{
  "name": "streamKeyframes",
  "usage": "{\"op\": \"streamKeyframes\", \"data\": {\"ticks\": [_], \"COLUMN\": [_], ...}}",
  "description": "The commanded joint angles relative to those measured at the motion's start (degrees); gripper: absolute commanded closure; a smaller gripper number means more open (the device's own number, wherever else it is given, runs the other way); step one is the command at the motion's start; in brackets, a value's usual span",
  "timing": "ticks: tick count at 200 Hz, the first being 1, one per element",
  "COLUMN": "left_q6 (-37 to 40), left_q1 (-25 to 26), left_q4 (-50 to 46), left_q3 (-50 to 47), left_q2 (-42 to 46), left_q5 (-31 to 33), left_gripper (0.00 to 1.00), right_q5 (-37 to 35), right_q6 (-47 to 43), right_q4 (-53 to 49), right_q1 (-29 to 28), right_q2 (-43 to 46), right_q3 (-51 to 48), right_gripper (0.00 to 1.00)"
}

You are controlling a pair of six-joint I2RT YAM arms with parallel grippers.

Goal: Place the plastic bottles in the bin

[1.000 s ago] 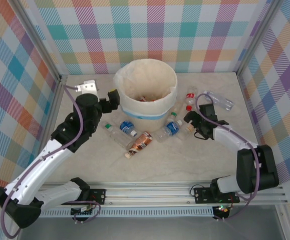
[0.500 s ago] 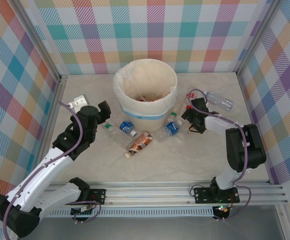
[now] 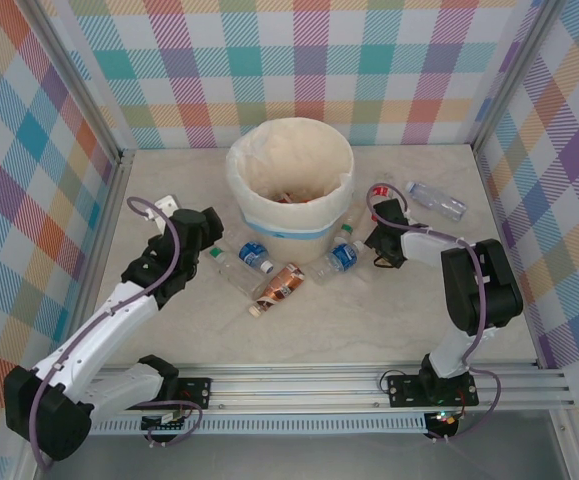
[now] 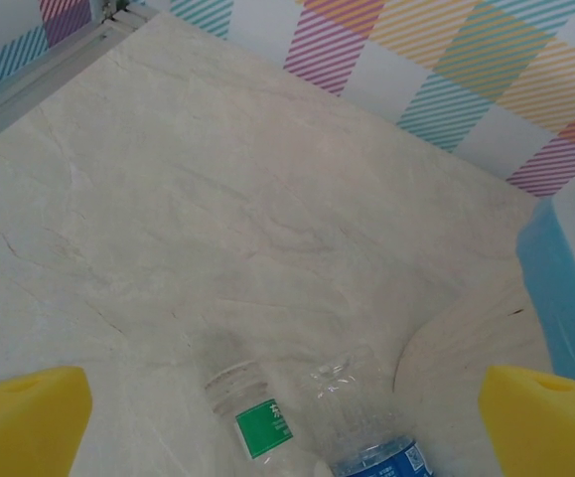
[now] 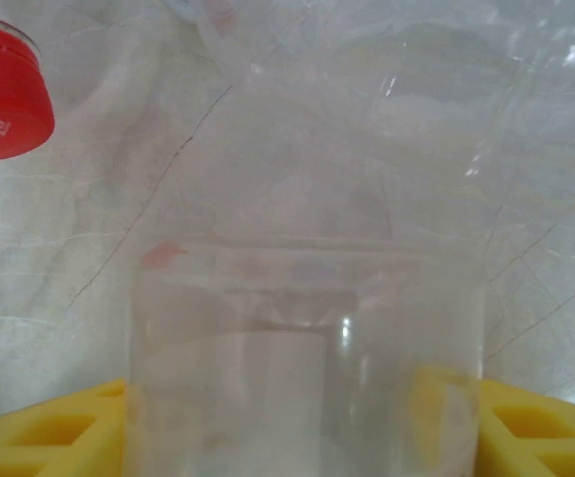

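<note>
From above, the bin (image 3: 291, 232) stood at the far middle of the table (image 3: 319, 330). A green-label bottle (image 3: 225, 266), a blue-label bottle (image 3: 254, 255) and a brown-label bottle (image 3: 277, 286) lay just near of it. The left gripper (image 3: 209, 228) hung left of them. The right gripper (image 3: 379, 248) was low at the bin's right side, so a careless lift could clip the rim.

On the left wrist, the yellow pads (image 4: 24, 422) stood wide apart with nothing held. Coming down here, they could straddle 2 bottles lying side by side and knock 1 away.

On the right wrist, the pads were closing on both sides of a clear bottle (image 5: 307, 328), not yet clamping it. Thin, slick plastic might buckle or squirt out — and the red cap (image 5: 4, 84) just beside it could be dragged along.
</note>
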State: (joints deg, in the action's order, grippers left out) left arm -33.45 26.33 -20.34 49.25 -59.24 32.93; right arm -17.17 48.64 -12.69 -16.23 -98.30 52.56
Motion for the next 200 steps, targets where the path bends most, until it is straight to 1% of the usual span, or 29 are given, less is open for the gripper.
{"op": "streamKeyframes", "data": {"ticks": [1,8,12,27,47,65,104,138,160,182,200], "left_q6": [0.14,0.34,0.45,1.2,1.63,1.46,-0.13,-3.55,-5.82,-7.37,-7.27], "left_q1": [-1.1,-1.34,-1.51,-1.8,-1.98,-2.23,-3.02,-4.67,-5.91,-6.46,-6.55], "left_q4": [3.93,3.97,5.83,5.79,4.92,4.89,9.67,9.6,7.48,7.76,9.96], "left_q3": [-0.76,-0.79,-0.68,-0.01,0.38,-0.15,-4.45,-6.09,-6.31,-7.38,-8.16], "left_q2": [-1.45,-1.93,-2.09,-2.86,-3.66,-3.77,-1.82,-0.37,0.74,1.89,1.67], "left_q5": [-2.42,-3.35,-4.04,-5.79,-5.42,-4.64,-6.73,-7.34,-7.74,-9.12,-11.74], "left_gripper": [0.0,0.0,0.0,0.0,0.0,0.0,0.0,0.0,0.0,0.0,0.0], "right_q5": [1.44,1.65,2.05,2.34,1.77,2.82,2.41,2.63,5.54,8.43,13.54], "right_q6": [-1.45,-2.27,-2.95,-4.27,-5.46,-6.19,-8.26,-13.6,-18.09,-21.05,-22.59], "right_q4": [4.5,5.15,5.67,7.1,9.95,10.97,9.88,7.86,7.48,8.47,10.44], "right_q1": [-0.42,-0.5,-0.57,-1.19,-2.07,-2.32,-3.18,-3.26,-3.24,-3.27,-3.27], "right_q2": [1.12,2.08,2.74,5.47,9.66,12.78,20.93,29.46,34.22,37.41,38.88], "right_q3": [-1.16,-1.54,-1.8,-2.94,-5.14,-5.97,-5.92,-4.47,-2.71,-0.14,3.46], "right_gripper": [0.43,0.45,0.47,0.52,0.6,0.63,0.65,0.66,0.66,0.66,0.66]}}
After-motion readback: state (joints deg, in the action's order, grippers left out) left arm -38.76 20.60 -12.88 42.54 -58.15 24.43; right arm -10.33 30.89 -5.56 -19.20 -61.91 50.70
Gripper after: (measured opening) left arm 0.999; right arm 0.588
